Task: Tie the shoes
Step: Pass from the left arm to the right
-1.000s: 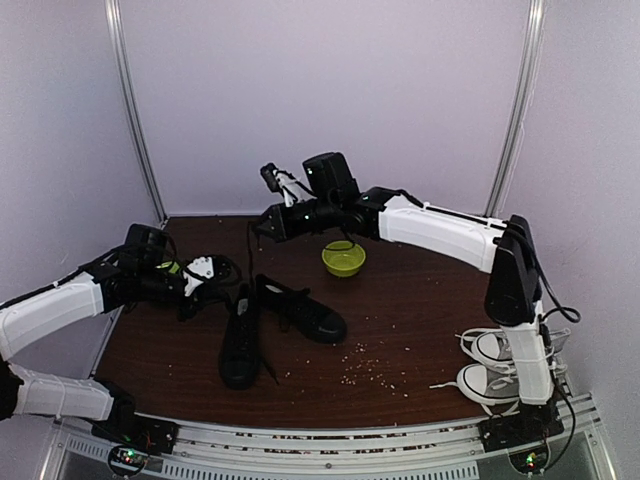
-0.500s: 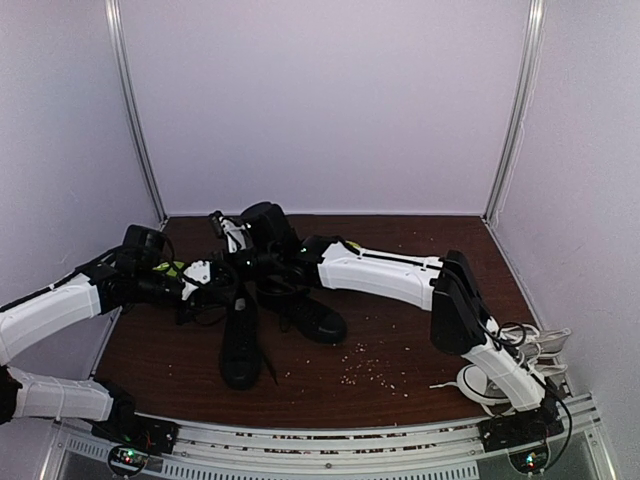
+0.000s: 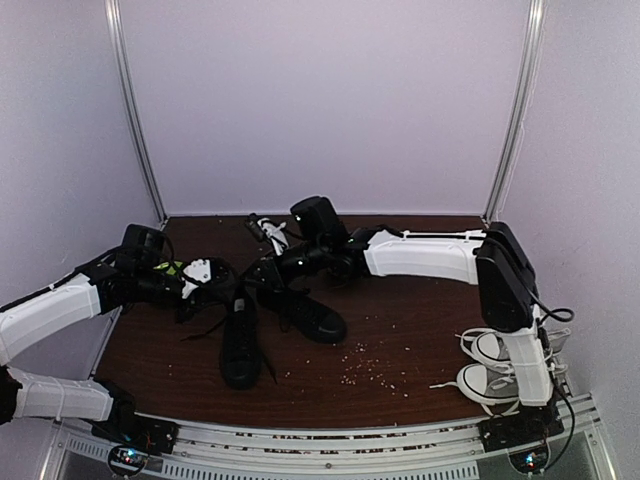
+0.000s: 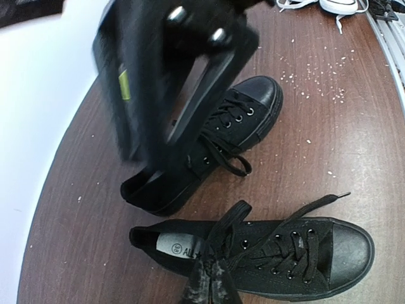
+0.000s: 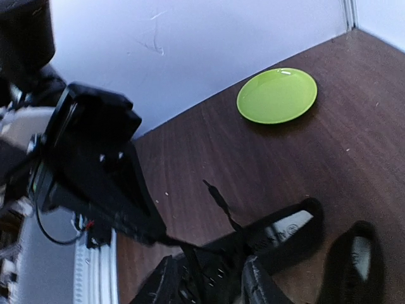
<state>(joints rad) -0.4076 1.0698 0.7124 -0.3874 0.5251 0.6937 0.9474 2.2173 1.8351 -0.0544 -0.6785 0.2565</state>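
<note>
Left gripper (image 4: 211,273) sits closest in its own wrist view, its fingers pressed together on a black lace (image 4: 237,206) drawn up from the near shoe (image 4: 285,253). That shoe rests on its sole on the table (image 3: 420,330), toe toward the arm bases. Just beyond it, heels close together, the far shoe (image 4: 243,120) angles off to the right. The right gripper (image 5: 212,266) hangs above the pair, looking down on the near shoe's lacing, with its fingers spread wide and nothing visibly between them. Farther out are scattered crumbs (image 3: 365,365), white sneakers (image 3: 490,365) at the right edge, and a green dish (image 5: 277,95) near the back wall.

The step in hand looks like gathering the two lace ends to cross them. To do it well, the right gripper should descend on the free strand trailing over the wood. It should pinch lace only, not tongue or eyelets, and stay clear of the left fingers. The left should pull just enough to hold its strand up without dragging the shoe.

Black lace on black canvas makes the strands hard to separate, so I cannot tell which strand is held or whether the far shoe is knotted. The right gripper is a blur in the left wrist view, and the right arm hides the dish from above.
</note>
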